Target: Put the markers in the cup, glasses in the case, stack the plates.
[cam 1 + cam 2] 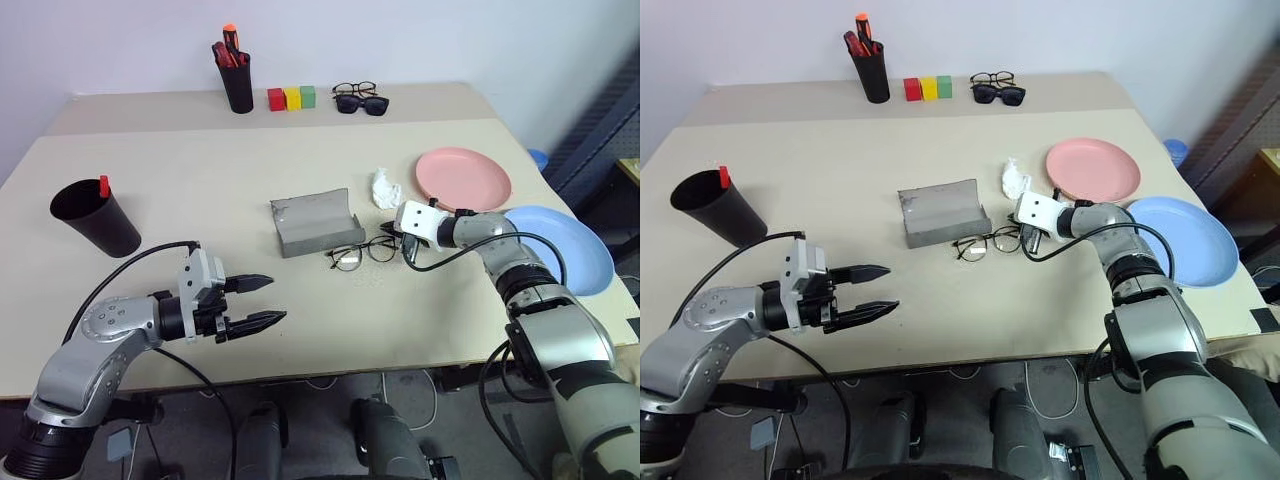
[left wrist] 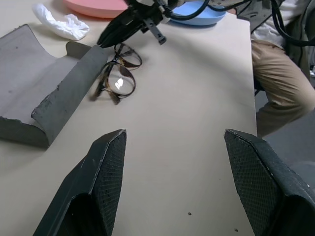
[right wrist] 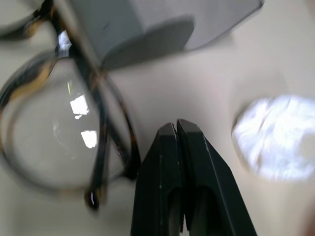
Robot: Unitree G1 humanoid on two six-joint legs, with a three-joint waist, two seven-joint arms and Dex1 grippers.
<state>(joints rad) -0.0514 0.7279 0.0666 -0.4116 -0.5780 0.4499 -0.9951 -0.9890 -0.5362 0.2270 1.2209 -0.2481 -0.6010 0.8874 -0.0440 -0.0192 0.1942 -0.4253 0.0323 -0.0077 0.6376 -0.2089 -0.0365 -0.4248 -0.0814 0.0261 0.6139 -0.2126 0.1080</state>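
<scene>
My right gripper point(image 3: 176, 129) was pressed fully shut with nothing between its fingers, its tip low over the table point(image 1: 200, 180) just beside the glasses point(image 1: 362, 253), at their three o'clock end; I could not tell whether it touched the frame. My left gripper point(image 1: 258, 302) hung above the near edge of the table with its jaws wide apart and empty, pointing toward three o'clock, well apart from everything else.

The glasses lay flat on the table just at five o'clock of the case point(image 1: 315, 222), close to its near corner. The case sat open near the table's middle, its grey lid tipped back, nothing inside it.

The cup point(image 1: 96, 216) stood upright toward nine o'clock of the case, near the left edge, with the red cap of a marker point(image 1: 104, 186) sticking up above its rim. The other marker I could not make out.

The pink plate point(image 1: 463, 178) lay at two o'clock of the case, and the blue plate point(image 1: 575, 248) lay at four o'clock of the pink one, near the right edge, the two side by side and not stacked. A crumpled white tissue point(image 1: 386, 188) sat between the case and the pink plate.

Along the far edge stood a black pen holder point(image 1: 238, 82) with red and orange pens, three coloured blocks point(image 1: 291, 98), and two more pairs of glasses point(image 1: 360, 98).
</scene>
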